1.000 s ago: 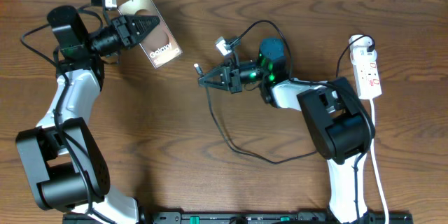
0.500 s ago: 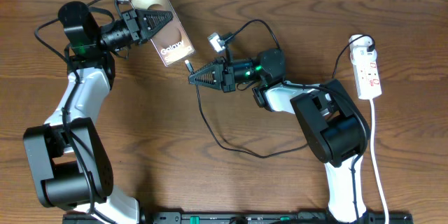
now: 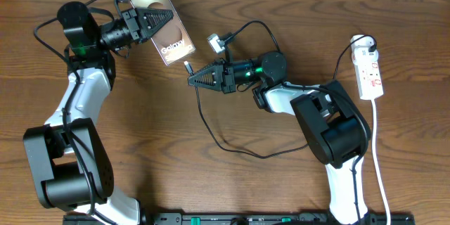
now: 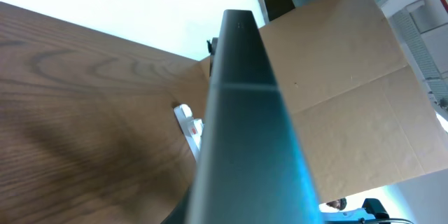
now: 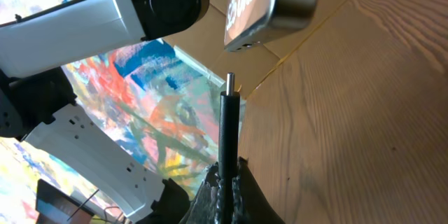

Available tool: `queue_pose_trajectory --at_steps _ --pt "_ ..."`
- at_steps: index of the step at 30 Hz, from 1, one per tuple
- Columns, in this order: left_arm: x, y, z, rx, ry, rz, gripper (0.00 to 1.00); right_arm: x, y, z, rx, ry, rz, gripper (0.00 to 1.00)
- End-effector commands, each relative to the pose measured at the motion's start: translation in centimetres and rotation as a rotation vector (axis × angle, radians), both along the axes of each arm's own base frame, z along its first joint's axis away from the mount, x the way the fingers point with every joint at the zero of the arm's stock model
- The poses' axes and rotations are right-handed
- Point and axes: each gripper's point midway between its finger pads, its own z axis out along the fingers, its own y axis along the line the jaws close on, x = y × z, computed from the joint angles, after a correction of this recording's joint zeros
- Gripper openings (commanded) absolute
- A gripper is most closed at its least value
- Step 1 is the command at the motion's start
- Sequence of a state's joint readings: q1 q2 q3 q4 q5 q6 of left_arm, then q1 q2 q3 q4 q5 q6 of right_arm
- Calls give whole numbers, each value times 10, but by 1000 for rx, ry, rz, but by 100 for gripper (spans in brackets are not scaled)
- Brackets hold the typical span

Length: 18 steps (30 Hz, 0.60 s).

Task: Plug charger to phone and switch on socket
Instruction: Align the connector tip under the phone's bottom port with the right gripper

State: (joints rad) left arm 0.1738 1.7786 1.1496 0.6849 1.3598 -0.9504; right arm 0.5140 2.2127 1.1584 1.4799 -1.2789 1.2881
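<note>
Wooden table underneath everything. Well off to the right of the phone, beyond the right arm: the socket, white and lying flat, thick white cord trailing toward the near edge. Switching it on judged a later step.

Phone itself pinched at its upper-left end by the left gripper, closed tight on the slab. Lettered face up, apparently raised off the wood, lower end angled toward the right arm.

Below and right of the phone, looping over the table: the charger, gripped near its free end by the right gripper, jaws shut on the plug body. Just beside the phone's lower end, not touching: the connector tip, aimed toward that edge.

For the insertion:
- Square the tip's axis to the phone's end face, not merely near it.
- Centre on the port before pushing. Port too small to make out here, so correct from the right wrist view.
- Advance slowly and straight.
- Hold the left grip firm to stop the phone swinging.
- Leave slack in the cable.
</note>
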Motion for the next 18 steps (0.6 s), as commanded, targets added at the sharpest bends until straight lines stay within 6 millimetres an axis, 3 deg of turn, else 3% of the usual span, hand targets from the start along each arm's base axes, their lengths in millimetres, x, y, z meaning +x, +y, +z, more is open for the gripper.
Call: queue_pose_trajectory --at_steps 1,18 --pt "-3 -2 7 -1 -16 -26 7 -4 6 4 9 0 6 1" --pt "-14 -10 7 -2 -16 -99 7 -3 6 5 14 1 -1 1"
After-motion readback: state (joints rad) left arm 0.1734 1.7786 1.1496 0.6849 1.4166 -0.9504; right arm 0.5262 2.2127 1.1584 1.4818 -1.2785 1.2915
